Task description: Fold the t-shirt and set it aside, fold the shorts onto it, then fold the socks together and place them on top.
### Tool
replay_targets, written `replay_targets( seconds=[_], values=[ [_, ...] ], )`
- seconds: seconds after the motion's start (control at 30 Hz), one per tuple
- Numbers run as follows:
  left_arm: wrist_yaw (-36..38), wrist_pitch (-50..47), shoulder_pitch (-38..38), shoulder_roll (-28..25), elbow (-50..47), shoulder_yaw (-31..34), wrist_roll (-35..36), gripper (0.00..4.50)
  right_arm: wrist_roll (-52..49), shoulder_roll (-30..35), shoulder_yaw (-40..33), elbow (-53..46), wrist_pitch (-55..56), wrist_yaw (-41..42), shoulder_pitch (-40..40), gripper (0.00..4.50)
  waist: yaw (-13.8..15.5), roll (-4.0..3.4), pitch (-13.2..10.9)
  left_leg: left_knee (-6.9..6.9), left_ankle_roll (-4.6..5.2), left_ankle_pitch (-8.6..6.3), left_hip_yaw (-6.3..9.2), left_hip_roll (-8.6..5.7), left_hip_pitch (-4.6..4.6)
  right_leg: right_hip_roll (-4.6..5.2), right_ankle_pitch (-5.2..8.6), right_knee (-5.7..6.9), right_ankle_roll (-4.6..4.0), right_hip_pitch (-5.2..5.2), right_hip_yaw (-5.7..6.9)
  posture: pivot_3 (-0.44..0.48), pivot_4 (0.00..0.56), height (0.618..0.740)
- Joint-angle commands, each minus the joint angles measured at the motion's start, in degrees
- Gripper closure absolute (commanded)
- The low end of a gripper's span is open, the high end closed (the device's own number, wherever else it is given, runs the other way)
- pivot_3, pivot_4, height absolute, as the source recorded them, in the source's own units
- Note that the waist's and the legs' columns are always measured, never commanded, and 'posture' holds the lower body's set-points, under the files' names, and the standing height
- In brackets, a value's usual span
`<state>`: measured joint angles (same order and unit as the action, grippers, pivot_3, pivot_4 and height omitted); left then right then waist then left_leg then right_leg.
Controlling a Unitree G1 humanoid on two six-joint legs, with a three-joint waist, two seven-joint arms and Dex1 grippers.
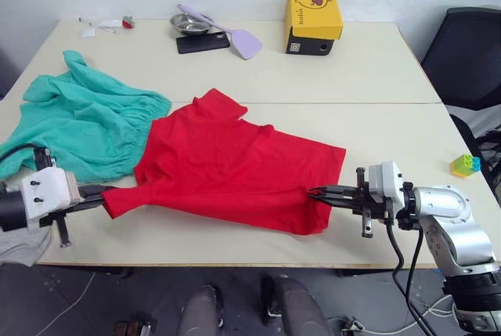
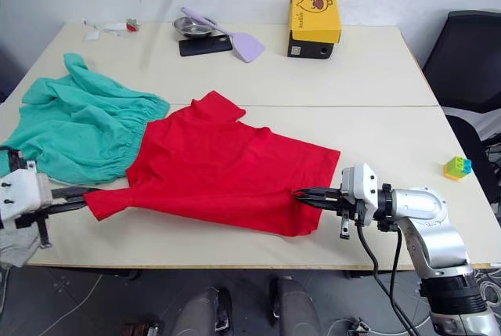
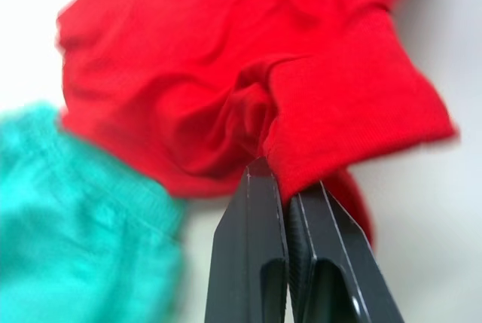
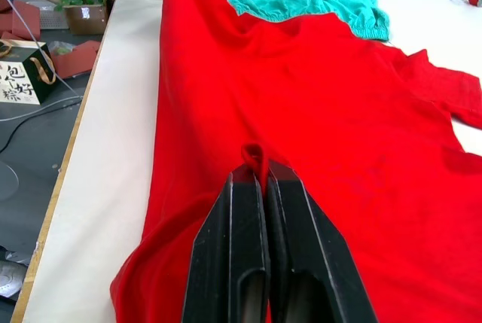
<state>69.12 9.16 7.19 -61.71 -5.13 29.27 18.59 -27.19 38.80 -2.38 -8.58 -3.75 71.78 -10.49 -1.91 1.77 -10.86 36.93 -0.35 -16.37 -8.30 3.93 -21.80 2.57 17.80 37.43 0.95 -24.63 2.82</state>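
The red t-shirt (image 1: 235, 164) lies spread across the front half of the table. My left gripper (image 1: 106, 193) is shut on a fold of its left sleeve (image 3: 354, 120). At the shirt's right edge, my right gripper (image 1: 313, 193) is shut on a pinch of the fabric (image 4: 253, 153). The teal-green shorts (image 1: 78, 124) lie crumpled to the left, their waistband touching the shirt. A light grey bundle, the socks (image 1: 22, 246), sits at the table's front left corner, partly hidden by my left wrist.
At the back of the table (image 1: 376, 70) stand a yellow box on a black one (image 1: 314, 16), a metal bowl (image 1: 190, 23), a purple spatula (image 1: 239, 37) and a black phone (image 1: 202, 42). Toy blocks (image 1: 465, 165) lie at the right edge. A black chair (image 1: 470, 54) stands beyond.
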Motion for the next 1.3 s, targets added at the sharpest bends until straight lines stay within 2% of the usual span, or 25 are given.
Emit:
replay_targets(
  seconds=[0.03,0.07,0.17,0.27,0.47,0.57,0.67,0.77,0.93,1.3],
  values=[
    [2.3,4.2,2.9,2.3,-0.1,-2.8,-0.7,4.48,-0.3,-0.3,-0.3,-0.3,1.1,-0.1,-0.1,4.50,-0.2,-0.05,0.0,-0.04,0.01,-0.01,-0.06,0.00,0.06,0.00,0.00,0.00,0.01,0.02,-0.05,0.000,0.150,0.740],
    [2.5,4.7,4.0,2.8,-0.3,-3.2,-0.9,4.48,-0.3,-0.4,-0.3,-0.4,1.1,-0.1,0.0,4.50,-0.3,-0.05,0.0,-0.11,0.01,-0.01,-0.10,-0.01,0.12,0.00,0.00,0.00,0.01,0.05,-0.08,0.000,0.150,0.740],
    [-1.4,-1.6,8.6,8.7,-3.3,-2.8,3.2,4.48,-0.2,-0.6,-0.2,-0.7,1.1,-0.4,0.2,4.50,-0.7,-0.03,0.0,-0.21,-0.01,-0.02,-0.12,0.02,0.16,-0.05,0.01,0.00,0.03,0.05,-0.10,0.000,0.150,0.740],
    [-3.8,-11.0,13.8,12.2,-7.1,-0.4,8.2,3.84,-0.3,-0.6,-0.4,-1.1,0.9,-0.6,0.6,4.50,-0.8,0.04,0.0,-0.15,-0.02,-0.02,-0.08,0.06,0.17,-0.11,0.02,0.02,0.05,0.07,-0.08,0.000,0.150,0.740],
    [-5.7,-25.6,23.4,14.3,-12.5,6.5,16.5,1.92,-0.4,-0.4,-0.5,-1.0,0.7,-0.4,0.6,4.50,-0.8,0.11,0.0,0.00,-0.06,0.03,-0.04,0.08,0.32,-0.12,0.00,0.06,0.09,0.23,-0.08,0.000,0.150,0.740],
    [-5.0,-24.6,27.4,16.2,-12.8,9.1,15.5,0.95,-0.4,-0.5,-0.3,-0.6,0.5,-0.4,0.0,4.50,-0.8,0.11,0.0,-0.04,-0.07,0.02,-0.04,0.07,0.33,-0.12,0.04,0.05,0.02,0.22,-0.09,0.000,0.150,0.740],
    [-4.4,-18.8,29.0,18.6,-11.1,7.9,11.5,0.02,-0.3,-0.6,-0.1,-0.1,0.7,0.1,-0.3,4.50,-0.8,0.11,0.0,-0.05,-0.10,0.00,-0.04,0.07,0.33,-0.12,0.08,0.03,-0.04,0.21,-0.08,0.000,0.150,0.740],
    [-6.9,-16.7,27.3,21.0,-11.4,4.7,9.0,0.02,-0.2,-0.8,0.2,0.3,0.7,0.2,-0.9,4.50,-0.8,0.12,0.0,-0.04,-0.11,-0.01,-0.03,0.06,0.33,-0.12,0.09,0.01,-0.06,0.21,-0.08,0.000,0.150,0.740],
    [-13.0,-18.5,22.8,24.6,-13.6,-0.2,7.9,0.02,-0.3,-0.9,0.2,0.3,0.6,0.2,-1.2,4.50,-0.2,0.17,0.0,-0.04,-0.10,-0.01,-0.01,0.05,0.32,-0.12,0.08,0.00,-0.05,0.23,-0.09,0.000,0.150,0.740],
    [-19.7,-19.6,22.0,27.7,-14.7,-8.5,3.7,0.02,-0.5,-1.1,0.0,-0.9,0.4,-0.9,-0.3,4.50,0.2,0.18,0.1,-0.04,-0.07,-0.01,-0.03,0.06,0.33,-0.13,0.06,0.01,-0.02,0.23,-0.11,0.000,0.150,0.740]
  ],
)
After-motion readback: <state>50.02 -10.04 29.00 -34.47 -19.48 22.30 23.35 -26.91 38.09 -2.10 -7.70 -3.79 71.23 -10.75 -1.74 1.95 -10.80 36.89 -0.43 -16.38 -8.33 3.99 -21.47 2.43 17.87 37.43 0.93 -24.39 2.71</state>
